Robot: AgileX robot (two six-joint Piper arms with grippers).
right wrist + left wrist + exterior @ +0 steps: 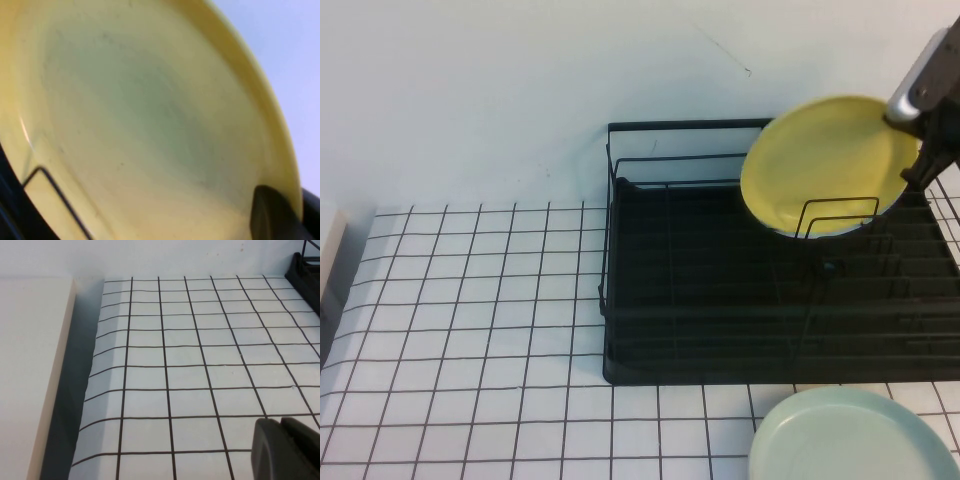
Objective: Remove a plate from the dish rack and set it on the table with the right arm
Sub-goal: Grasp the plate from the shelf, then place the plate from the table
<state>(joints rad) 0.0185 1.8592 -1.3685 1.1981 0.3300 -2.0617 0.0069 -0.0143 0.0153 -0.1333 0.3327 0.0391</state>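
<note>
The yellow plate (828,165) sits at the upper right of the high view, tilted on edge over the back right part of the black dish rack (720,300), its lower rim behind an upright wire loop of the rack. The right hand (920,150) is at the plate's right-hand rim, at the far right edge of the frame, beneath the grey-silver link of the right arm (928,75). In the right wrist view the plate (140,120) fills nearly the whole picture, and one dark finger (272,215) lies against its inner face just inside the rim at the lower right corner, so the hand is closed on the rim and has hold of the plate. A pale green plate (850,440) lies flat on the tabletop (470,330) at the lower right of the high view, just in front of the rack. The left hand (287,450) shows only in the left wrist view, at the lower right corner, low over the gridded cloth; its two dark fingers lie close together with nothing between them.
</note>
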